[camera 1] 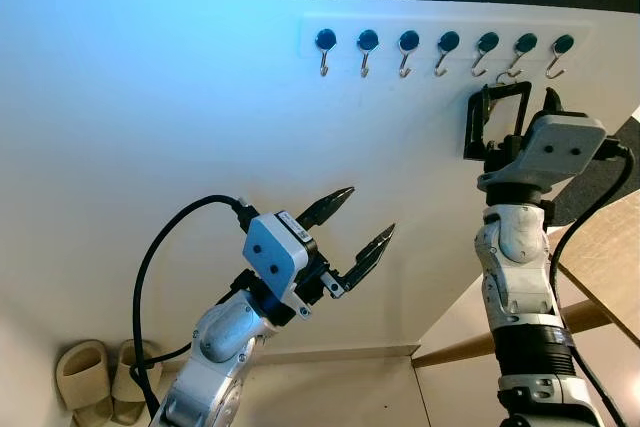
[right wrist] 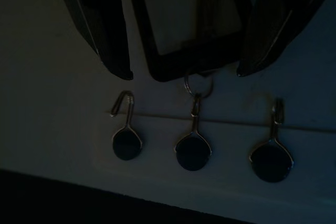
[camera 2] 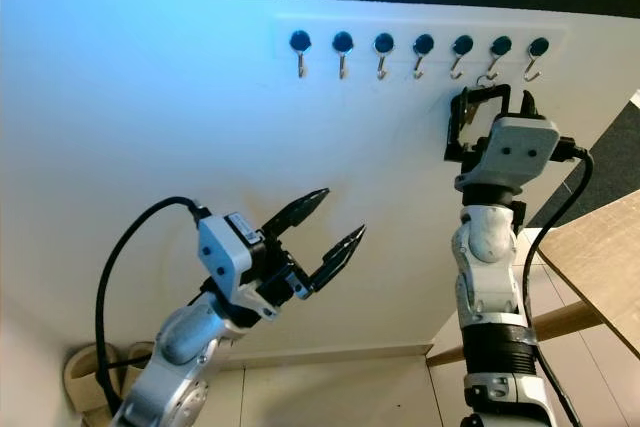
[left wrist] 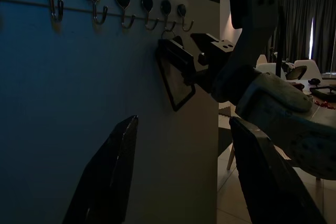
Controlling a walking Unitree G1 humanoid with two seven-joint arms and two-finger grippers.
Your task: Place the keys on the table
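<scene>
The keys hang as a black rectangular tag (camera 1: 472, 125) on a metal ring (right wrist: 198, 83) from the sixth hook (right wrist: 193, 150) of a white wall rack (camera 1: 440, 42). A dim key shape (right wrist: 207, 9) shows through the tag's frame. My right gripper (right wrist: 182, 72) is raised to the wall and stands open, with the tag between its two fingers; I cannot tell whether they touch it. My left gripper (camera 1: 370, 210) is open in mid-air, lower and to the left, pointing toward the tag, with nothing in it.
A wooden table (camera 1: 600, 257) juts in at the lower right, beside my right arm. A pair of beige slippers (camera 1: 95, 377) lies on the floor at the lower left. The other hooks on the rack are bare.
</scene>
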